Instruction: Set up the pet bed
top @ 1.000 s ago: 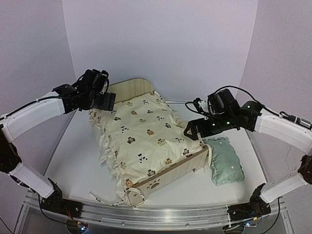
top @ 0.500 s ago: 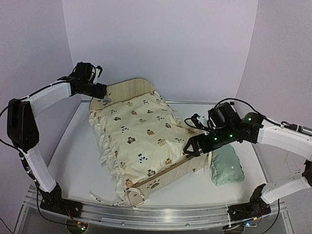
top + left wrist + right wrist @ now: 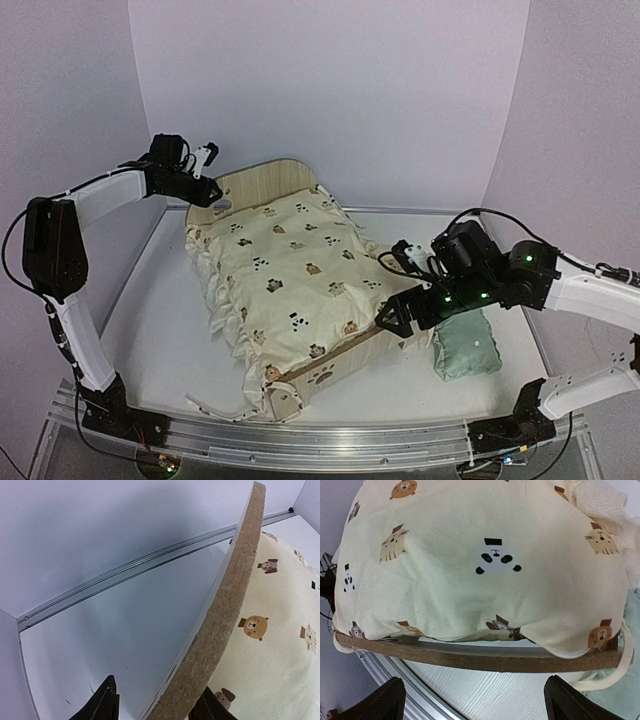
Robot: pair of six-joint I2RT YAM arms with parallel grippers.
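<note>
Pet bed (image 3: 335,368): middle of the table (image 3: 160,310), headboard (image 3: 265,180) toward the far left corner, bear-print cushion (image 3: 290,280) lying on it.
Left gripper (image 3: 207,193): at the headboard's top edge.
Left wrist view adds: the board's edge (image 3: 225,605) runs between the partly parted jaws; the left finger (image 3: 105,705) stands clear of it, so nothing is clamped.
Right gripper (image 3: 392,322): at the bed's footboard, spread wide, holding nothing.
Right wrist view adds: the footboard (image 3: 485,656) runs across ahead of both fingers (image 3: 387,702).
Top and right wrist views: green pillow (image 3: 465,345) near the right edge.
</note>
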